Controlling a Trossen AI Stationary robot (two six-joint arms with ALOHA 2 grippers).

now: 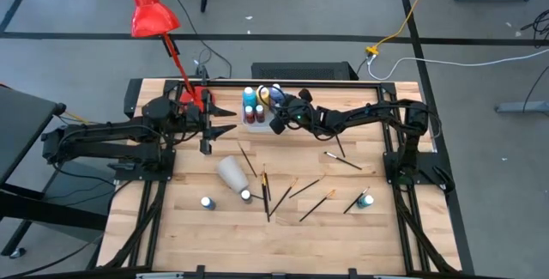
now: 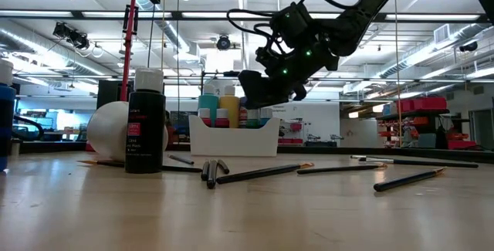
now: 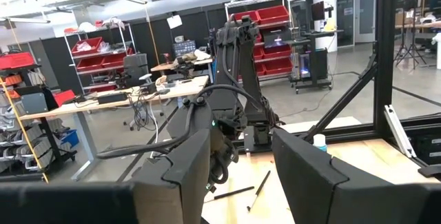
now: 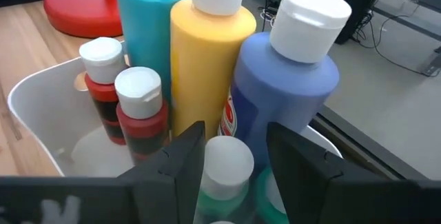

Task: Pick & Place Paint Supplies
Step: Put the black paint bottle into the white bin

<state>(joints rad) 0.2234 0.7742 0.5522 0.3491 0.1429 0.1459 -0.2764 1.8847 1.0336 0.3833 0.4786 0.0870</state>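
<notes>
The right gripper [image 4: 234, 158] hangs over the white bin [image 1: 256, 123] at the table's far edge, its jaws parted around the white cap of a green paint bottle [image 4: 224, 176] that stands between the fingers [image 4: 180, 156]; whether the pads press it cannot be told. Behind it in the bin stand a blue bottle [image 4: 286, 89], a yellow bottle [image 4: 205, 58], a teal bottle [image 4: 146, 24] and two small red bottles [image 4: 141, 114]. The left gripper [image 1: 225, 118] waits just beside the bin's left, jaws apart, holding nothing. Paintbrushes [image 1: 283, 195] lie scattered mid-table near a tipped white cup [image 1: 232, 174]. Three small bottles [image 1: 208, 203] stand on the near boards, well apart. The red lamp's base [image 4: 79, 7] sits close beside the bin
</notes>
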